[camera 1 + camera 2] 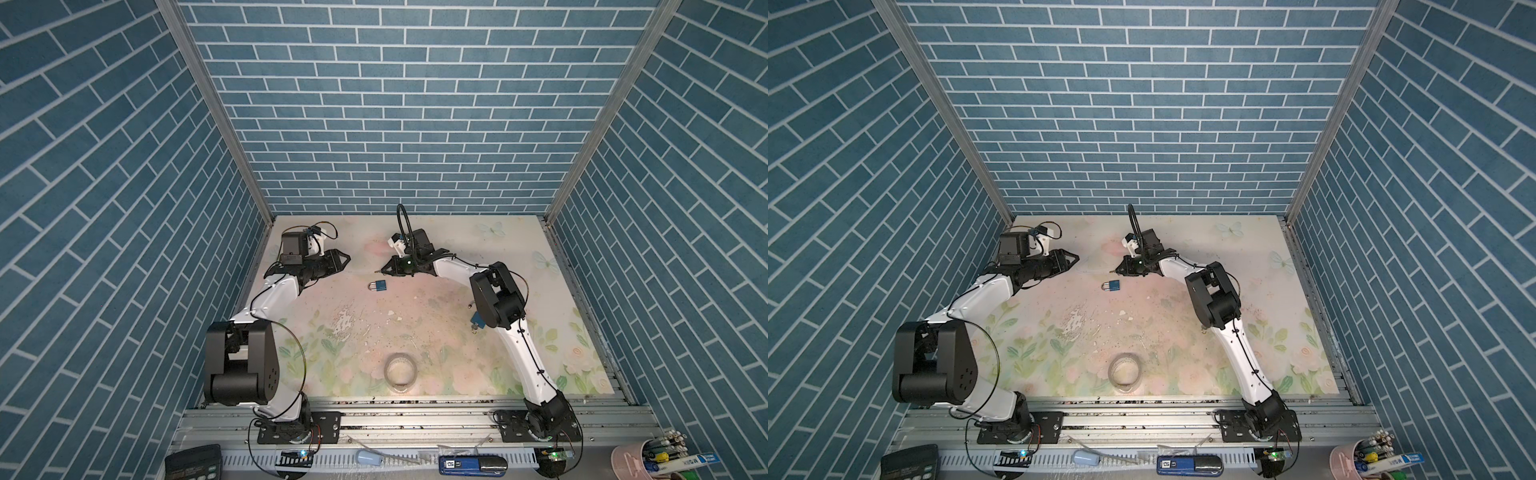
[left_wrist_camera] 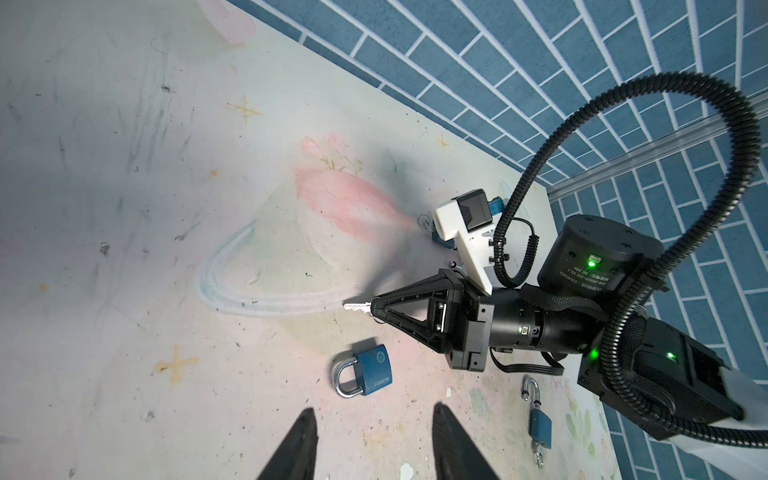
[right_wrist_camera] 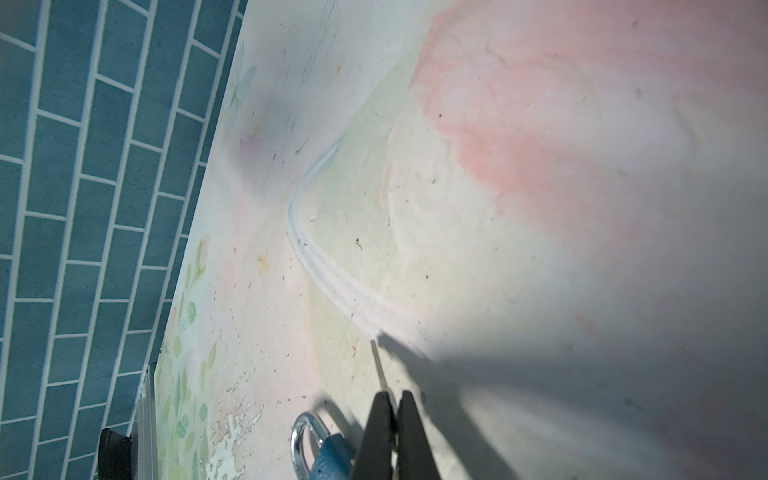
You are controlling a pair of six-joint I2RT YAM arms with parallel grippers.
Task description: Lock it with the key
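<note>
Check the right gripper (image 2: 372, 309) first. Its black jaws are pressed together on the head of a small silver metal key (image 2: 355, 307). The key's blade projects past the tips, above the pale floral-printed table (image 2: 124, 208).

The blue padlock with a silver steel shackle (image 2: 365, 370) lies flat on the table just beside these tips, clear of them. In both top views its shackle points toward the left arm's side.

The left gripper (image 2: 374, 409) has its jaws apart and holds nothing. The padlock lies ahead of its tips, untouched.

Lettering on the padlock body is too small to read. The label on the right arm's black cylindrical motor (image 2: 598, 257) reads "DAMIAO".

A second blue padlock (image 2: 540, 428) lies under the right arm.
</note>
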